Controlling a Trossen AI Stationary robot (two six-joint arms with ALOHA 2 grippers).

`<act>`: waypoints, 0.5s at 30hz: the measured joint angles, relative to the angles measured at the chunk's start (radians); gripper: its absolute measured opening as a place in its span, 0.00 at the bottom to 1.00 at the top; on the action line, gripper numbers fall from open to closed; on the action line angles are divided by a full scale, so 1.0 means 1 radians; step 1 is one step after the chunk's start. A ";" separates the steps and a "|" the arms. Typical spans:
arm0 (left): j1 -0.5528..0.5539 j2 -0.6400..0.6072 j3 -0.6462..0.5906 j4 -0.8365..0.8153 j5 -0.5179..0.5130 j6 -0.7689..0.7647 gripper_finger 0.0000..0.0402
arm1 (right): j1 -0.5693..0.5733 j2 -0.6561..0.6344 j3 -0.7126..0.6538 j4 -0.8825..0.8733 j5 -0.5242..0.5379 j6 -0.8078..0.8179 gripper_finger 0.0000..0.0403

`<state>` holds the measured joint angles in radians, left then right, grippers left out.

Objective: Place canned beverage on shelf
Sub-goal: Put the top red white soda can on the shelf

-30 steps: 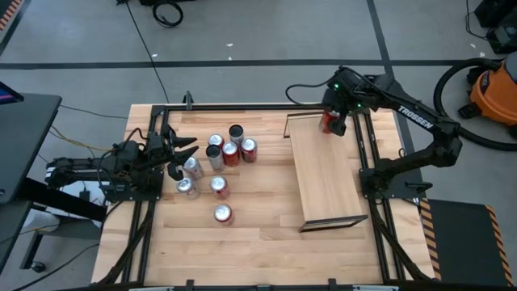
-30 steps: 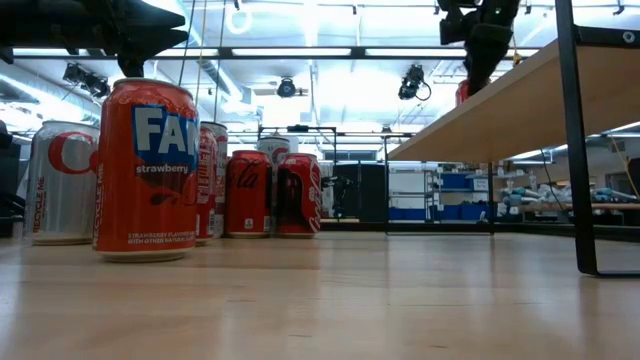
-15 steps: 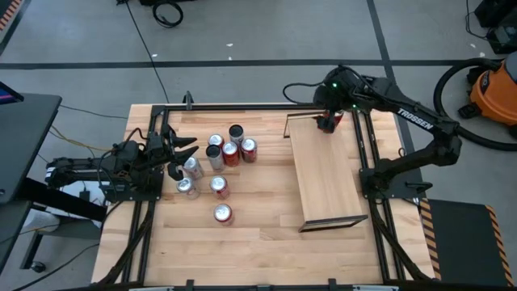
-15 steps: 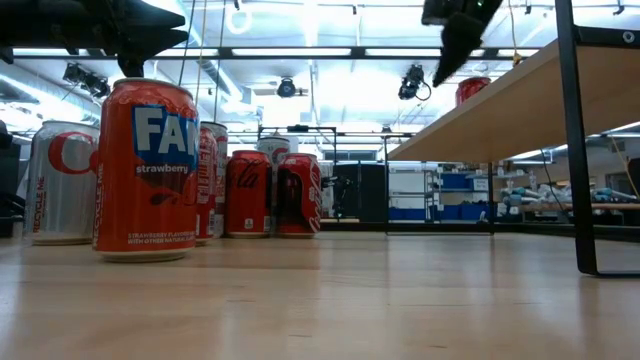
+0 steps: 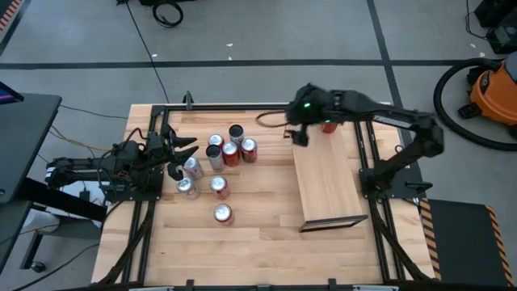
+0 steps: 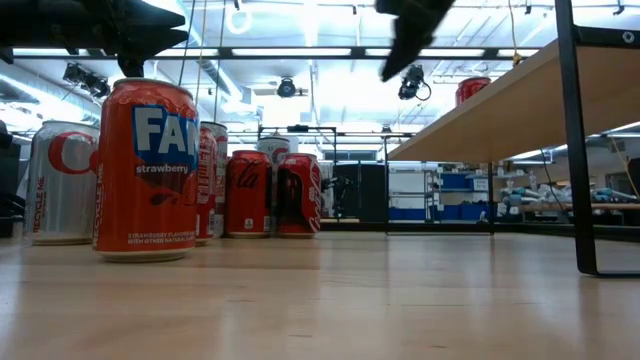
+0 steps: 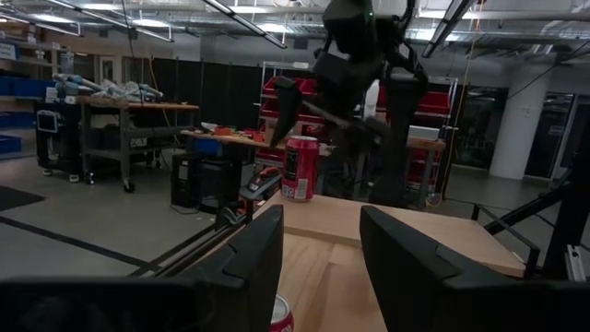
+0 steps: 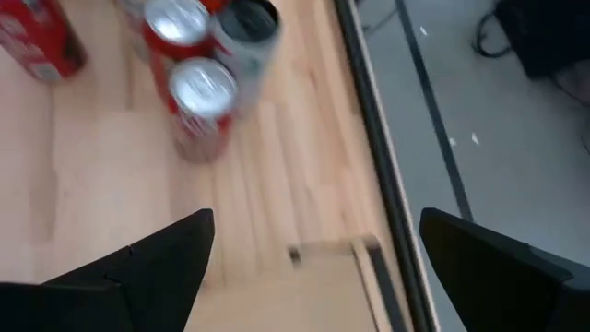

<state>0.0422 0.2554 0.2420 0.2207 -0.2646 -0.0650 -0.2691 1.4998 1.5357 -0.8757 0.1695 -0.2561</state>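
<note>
A red can [image 5: 328, 125] stands upright on its base at the far end of the light-wood shelf [image 5: 327, 178]. It also shows in the low view [image 6: 472, 90] and the left wrist view [image 7: 300, 169]. My right gripper [image 5: 297, 134] is open and empty. It hangs in the air off the shelf's far left corner, left of the can [image 8: 315, 221]. My left gripper [image 5: 184, 156] waits open at the table's left, beside the cluster of cans [image 5: 222, 153], and also shows in its own wrist view [image 7: 321, 231].
Several cans stand on the plank table left of the shelf, among them an orange strawberry can [image 6: 145, 170] nearest the low camera. Black rails [image 5: 367, 153] frame the table. The shelf's near part is bare board [image 5: 331, 202].
My right gripper has drawn away from the red can and gone toward the table's left, off the shelf's far left corner. The can stays upright on the shelf's far end.
</note>
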 joint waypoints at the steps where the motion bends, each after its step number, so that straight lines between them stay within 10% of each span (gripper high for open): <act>1: 0.000 0.000 0.000 0.000 0.000 -0.001 0.39 | 0.013 0.036 0.023 0.011 -0.008 0.000 0.98; 15: 0.000 0.000 0.000 -0.010 0.000 0.007 0.39 | 0.080 0.360 0.084 0.257 -0.024 0.019 0.98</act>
<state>0.0418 0.2554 0.2424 0.2108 -0.2646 -0.0580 -0.1892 1.8594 1.6199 -0.6189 0.1453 -0.2375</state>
